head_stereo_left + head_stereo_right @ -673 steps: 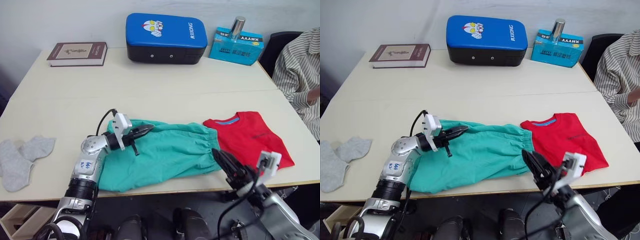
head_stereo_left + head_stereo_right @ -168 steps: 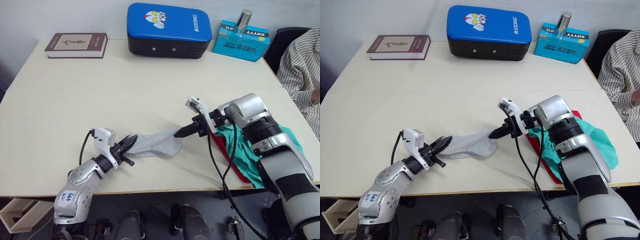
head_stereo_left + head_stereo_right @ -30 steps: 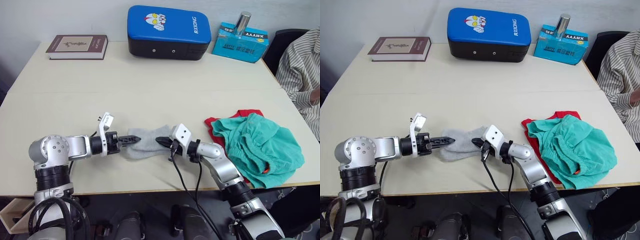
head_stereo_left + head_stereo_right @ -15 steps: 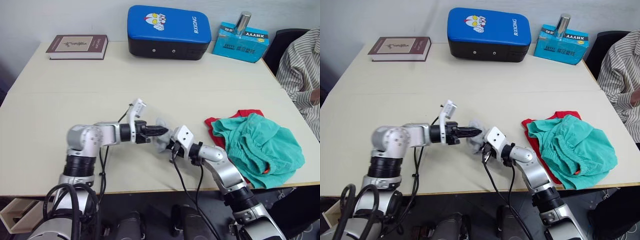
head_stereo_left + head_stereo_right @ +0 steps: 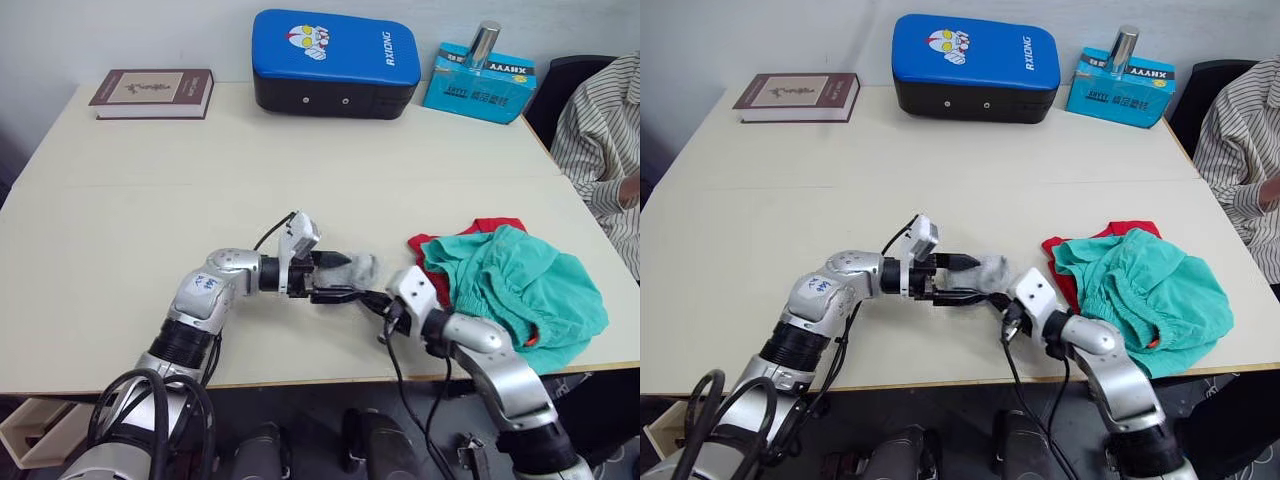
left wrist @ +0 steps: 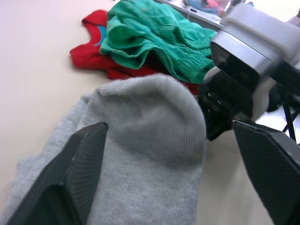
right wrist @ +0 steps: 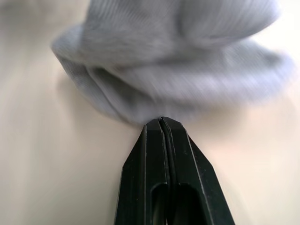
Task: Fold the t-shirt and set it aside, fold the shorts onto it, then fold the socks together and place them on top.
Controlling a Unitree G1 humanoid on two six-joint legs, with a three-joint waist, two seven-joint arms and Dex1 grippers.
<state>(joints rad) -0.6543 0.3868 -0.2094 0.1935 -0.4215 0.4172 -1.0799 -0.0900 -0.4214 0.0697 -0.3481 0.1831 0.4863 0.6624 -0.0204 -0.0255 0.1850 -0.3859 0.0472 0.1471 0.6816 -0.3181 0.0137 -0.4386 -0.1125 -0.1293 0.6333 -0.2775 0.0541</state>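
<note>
Both socks (image 5: 357, 266) are now doubled above the table beside the shorts (image 5: 520, 290); our left pincer (image 5: 345, 277) spreads over them, our right pincer (image 7: 161, 123) pressed together, so placing remains.

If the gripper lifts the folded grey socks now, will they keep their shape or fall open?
The soft grey knit socks probably sag and partly unfold: the wrist view shows limp, rounded layers. They look light, so a pinch through every layer should carry them to the teal-green shorts.
</note>
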